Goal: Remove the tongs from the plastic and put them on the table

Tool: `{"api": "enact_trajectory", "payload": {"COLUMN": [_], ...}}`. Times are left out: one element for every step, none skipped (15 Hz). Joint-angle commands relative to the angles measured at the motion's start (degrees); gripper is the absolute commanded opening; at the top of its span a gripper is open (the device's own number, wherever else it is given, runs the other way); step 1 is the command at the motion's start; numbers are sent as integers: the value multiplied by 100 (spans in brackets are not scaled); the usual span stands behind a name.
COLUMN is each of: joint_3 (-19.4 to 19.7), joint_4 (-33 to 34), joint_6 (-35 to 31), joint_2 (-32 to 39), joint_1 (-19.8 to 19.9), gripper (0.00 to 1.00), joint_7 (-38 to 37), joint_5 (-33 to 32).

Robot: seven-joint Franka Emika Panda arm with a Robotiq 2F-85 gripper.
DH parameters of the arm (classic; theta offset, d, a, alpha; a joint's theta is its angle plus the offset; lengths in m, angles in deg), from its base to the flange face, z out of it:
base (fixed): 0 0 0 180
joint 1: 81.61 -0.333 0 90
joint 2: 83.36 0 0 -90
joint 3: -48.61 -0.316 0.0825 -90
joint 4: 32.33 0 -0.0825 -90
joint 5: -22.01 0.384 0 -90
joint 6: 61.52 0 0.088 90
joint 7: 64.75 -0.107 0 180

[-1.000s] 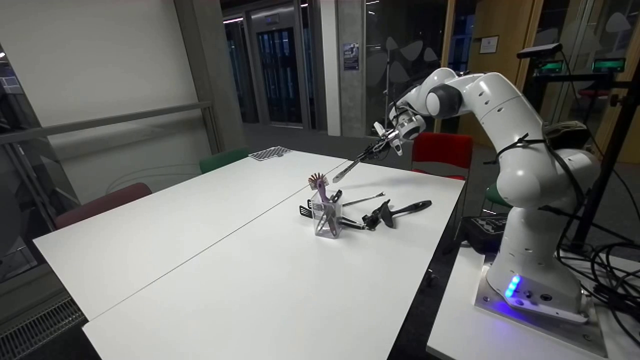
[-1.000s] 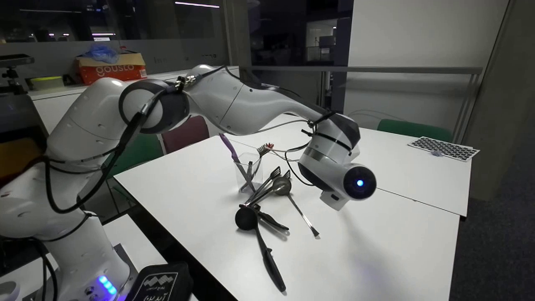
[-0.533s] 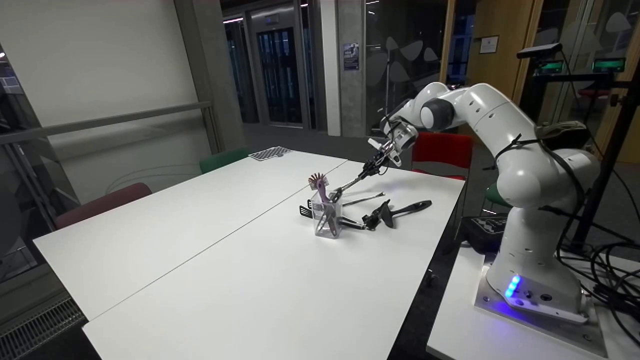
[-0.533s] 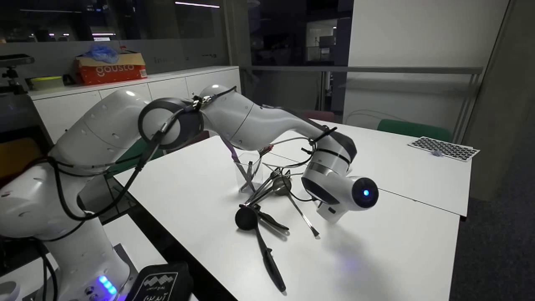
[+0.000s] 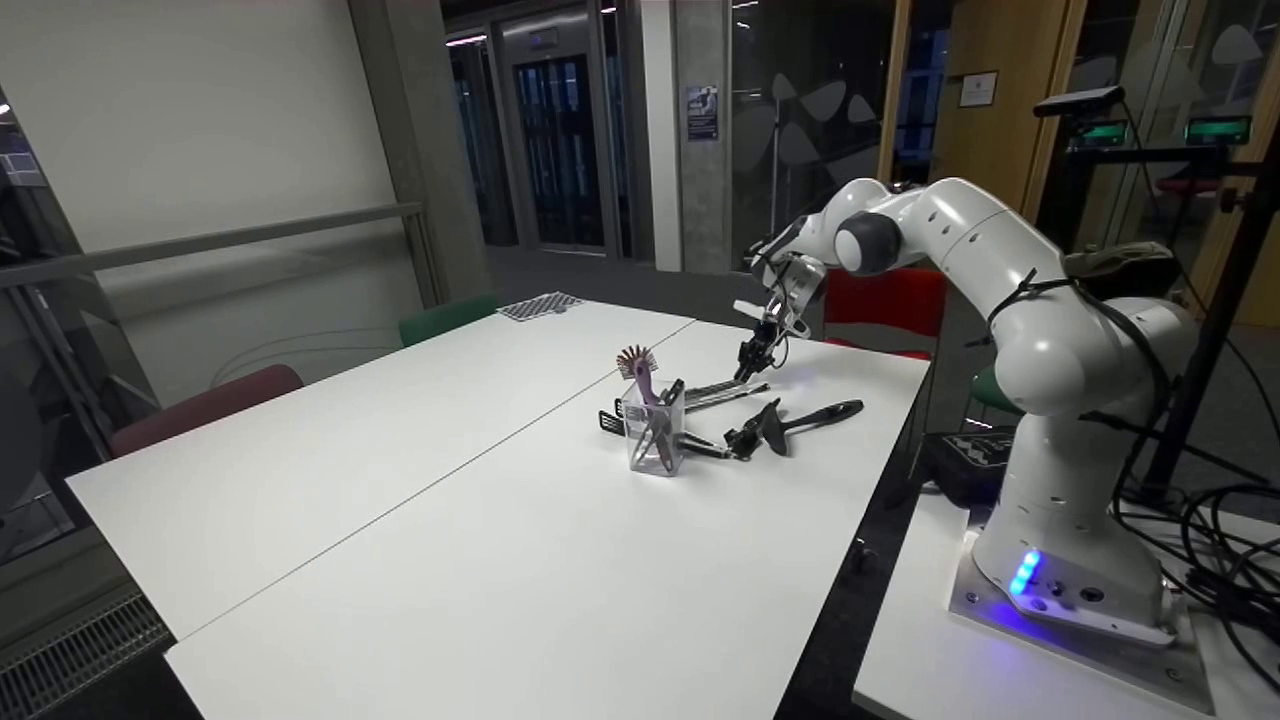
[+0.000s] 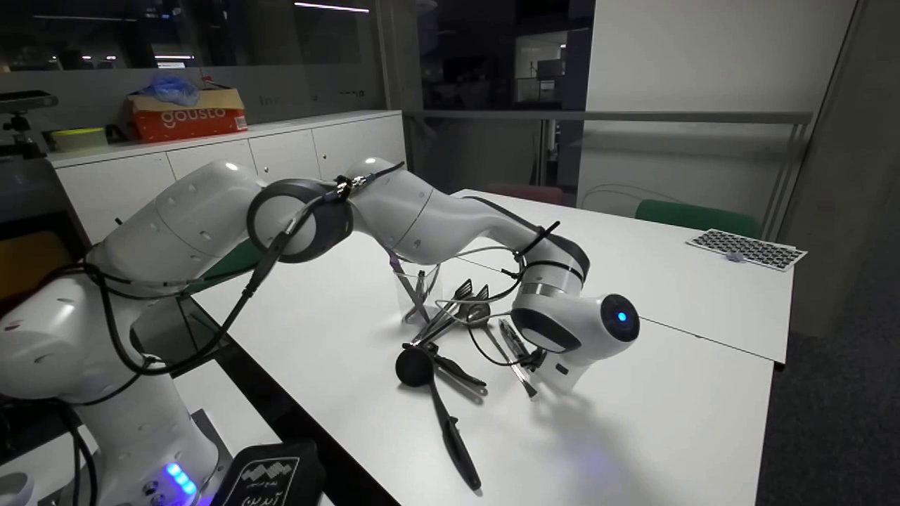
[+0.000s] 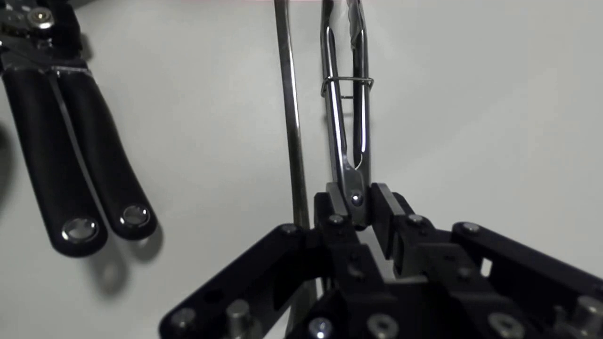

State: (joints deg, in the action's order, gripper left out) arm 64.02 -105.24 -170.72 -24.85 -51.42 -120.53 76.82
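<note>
As the robot's white arm [image 5: 985,215] bends over a white table [image 5: 480,560], its gripper [image 7: 356,202] clasps a pair of metal tongs [image 7: 336,122] by the hinge end, which sits between the two black fingers [image 7: 384,207]. In the wrist view the rest of the tongs runs straight out ahead of the grip, its two legs slightly parted, low over the table; whether the full length touches down cannot be told. A slender metal handle [image 7: 292,122] lies just beside the tongs, nearly parallel, with a black-handled tool [image 7: 42,155] farther off on the same side. In both exterior views the tongs are outside the clear plastic holder [image 5: 634,430], which stands upright on the table, apart from the gripper. In an exterior view a purple brush [image 5: 643,380] juts from the holder's top, and a black ladle [image 5: 822,415] lies near.
</note>
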Motion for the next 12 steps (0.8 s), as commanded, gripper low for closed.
{"api": "enact_trajectory", "payload": {"joint_3": [341, 371, 542, 642, 768, 900, 1041, 1185, 1332, 1478, 1215, 1334], "joint_4": [258, 165, 59, 3, -75, -146, -196, -266, -320, -381, 100, 60], "joint_6": [-204, -425, -602, -790, -967, -1138, -1313, -1482, -1647, -1851, -1506, -1609], "joint_2": [26, -118, -246, -341, -466, -574, -664, -768, -844, -889, -530, -588], "joint_1": [-237, -299, -469, -590, -750, -913, -1081, -1260, -1432, -1601, -1262, -1402], "gripper": [5, 5, 5, 5, 5, 5, 5, 5, 5, 5, 20, 20], "joint_7": [-312, -294, -224, -232, -244, -237, -238, -215, -200, -186, -163, -168], "joint_5": [-807, -977, -1056, -1206, -1352, -1496, -1647, -1805, -1974, -2134, -1861, -1955]}}
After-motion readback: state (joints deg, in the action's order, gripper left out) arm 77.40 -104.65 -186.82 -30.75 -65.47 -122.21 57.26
